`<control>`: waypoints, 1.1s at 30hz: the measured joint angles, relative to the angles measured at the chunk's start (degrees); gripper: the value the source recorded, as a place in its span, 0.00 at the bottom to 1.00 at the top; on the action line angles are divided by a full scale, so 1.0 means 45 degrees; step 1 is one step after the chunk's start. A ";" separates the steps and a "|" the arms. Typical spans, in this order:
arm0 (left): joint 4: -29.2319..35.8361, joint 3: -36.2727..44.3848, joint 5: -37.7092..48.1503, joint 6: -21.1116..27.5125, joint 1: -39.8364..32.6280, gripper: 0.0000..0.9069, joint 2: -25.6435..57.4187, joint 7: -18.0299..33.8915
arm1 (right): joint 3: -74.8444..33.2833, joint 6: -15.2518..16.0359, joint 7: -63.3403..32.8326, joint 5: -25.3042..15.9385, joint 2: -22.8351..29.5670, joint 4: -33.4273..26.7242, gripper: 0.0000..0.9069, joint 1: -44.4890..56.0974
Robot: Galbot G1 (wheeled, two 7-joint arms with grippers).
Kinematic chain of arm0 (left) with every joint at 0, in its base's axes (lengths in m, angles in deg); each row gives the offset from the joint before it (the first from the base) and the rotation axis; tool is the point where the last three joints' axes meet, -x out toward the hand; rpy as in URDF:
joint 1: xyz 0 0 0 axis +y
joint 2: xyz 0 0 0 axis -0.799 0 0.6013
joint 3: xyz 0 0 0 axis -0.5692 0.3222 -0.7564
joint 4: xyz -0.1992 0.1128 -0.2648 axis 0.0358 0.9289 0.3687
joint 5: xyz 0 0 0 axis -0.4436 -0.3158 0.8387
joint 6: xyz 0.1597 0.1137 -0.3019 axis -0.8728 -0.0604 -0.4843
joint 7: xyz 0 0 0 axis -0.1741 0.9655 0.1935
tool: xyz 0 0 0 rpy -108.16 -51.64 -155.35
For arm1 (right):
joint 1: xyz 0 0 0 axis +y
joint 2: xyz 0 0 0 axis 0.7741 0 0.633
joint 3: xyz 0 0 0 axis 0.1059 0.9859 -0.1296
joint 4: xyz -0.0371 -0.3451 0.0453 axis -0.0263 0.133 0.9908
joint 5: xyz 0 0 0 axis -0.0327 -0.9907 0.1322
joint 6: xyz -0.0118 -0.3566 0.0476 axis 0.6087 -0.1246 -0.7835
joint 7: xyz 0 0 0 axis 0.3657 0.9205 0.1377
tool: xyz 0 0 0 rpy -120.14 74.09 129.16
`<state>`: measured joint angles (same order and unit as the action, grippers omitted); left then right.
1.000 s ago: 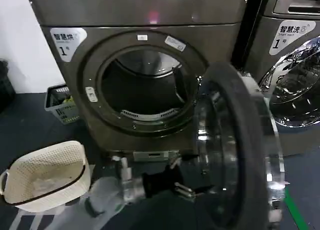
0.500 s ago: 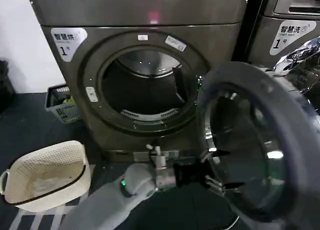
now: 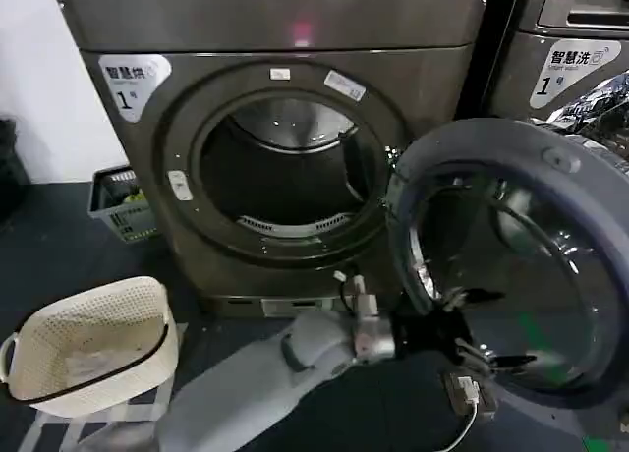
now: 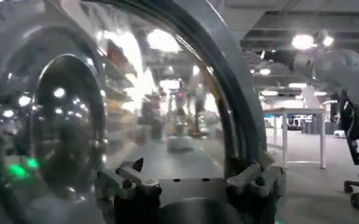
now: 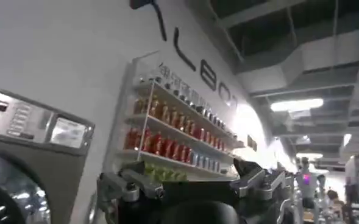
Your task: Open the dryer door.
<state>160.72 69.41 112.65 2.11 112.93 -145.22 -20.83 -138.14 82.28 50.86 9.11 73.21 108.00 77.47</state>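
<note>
Dryer door swung wide on its hinge, left gripper at its lower rim.

The dryer door hangs right of the dryer drum opening, grey inner side showing. Left gripper, fingers spread, clasps nothing. Door looks heavy, rigid, slick-glassed; push its rim.

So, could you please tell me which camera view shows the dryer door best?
The head view: the dryer door shows almost whole there, swung wide open to the right of the drum opening, grey inner side facing the camera. The left wrist view shows only its bulging glass and rim close up.
</note>
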 joint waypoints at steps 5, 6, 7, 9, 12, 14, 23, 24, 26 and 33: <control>-0.0504 0.0339 0.0027 -0.0131 -0.0421 1.00 -0.0562 0.0438 | -0.0356 -0.0204 0.0010 -0.0160 -0.0003 -0.0096 1.00 0.0031; -0.0618 0.0418 0.0020 -0.0161 -0.0518 1.00 -0.0685 0.0641 | -0.0384 -0.0244 0.0032 -0.0240 0.0007 -0.0101 1.00 0.0042; -0.0741 0.0487 -0.0054 -0.0194 -0.0591 1.00 -0.0818 0.0799 | -0.0402 -0.0277 0.0059 -0.0306 0.0009 -0.0102 1.00 0.0063; -0.1028 0.0612 -0.0186 -0.0375 -0.0765 1.00 -0.1064 0.1109 | -0.0472 -0.0310 0.0087 -0.0352 0.0008 -0.0107 1.00 0.0108; -0.1555 0.0744 -0.0248 -0.0624 -0.1008 1.00 -0.1506 0.1443 | -0.0485 -0.0311 0.0161 -0.0347 0.0007 -0.0070 1.00 0.0162; -0.1972 0.0835 -0.0307 -0.0738 -0.1219 1.00 -0.1821 0.1793 | -0.0482 -0.0314 0.0170 -0.0345 0.0002 -0.0042 1.00 0.0146; -0.3418 0.0936 -0.0527 -0.1035 -0.1895 1.00 -0.3050 0.2670 | -0.0597 -0.0337 0.0184 -0.0341 -0.0092 -0.0119 1.00 0.0206; -0.3528 0.0938 -0.0572 -0.1039 -0.1922 1.00 -0.3145 0.2700 | -0.0633 -0.0338 0.0184 -0.0337 -0.0109 -0.0124 1.00 0.0228; -0.3745 0.0958 -0.0761 -0.1118 -0.1978 1.00 -0.3303 0.2754 | -0.0682 -0.0342 0.0185 -0.0328 -0.0136 -0.0129 1.00 0.0269; -0.4382 0.0974 -0.1157 -0.1488 -0.2090 1.00 -0.3766 0.3069 | -0.0701 -0.0358 0.0156 -0.0321 -0.0242 -0.0249 1.00 0.0267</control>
<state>141.00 73.79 107.44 -4.59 103.53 -162.17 -7.02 -141.29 80.67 51.56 7.67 72.12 106.88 78.67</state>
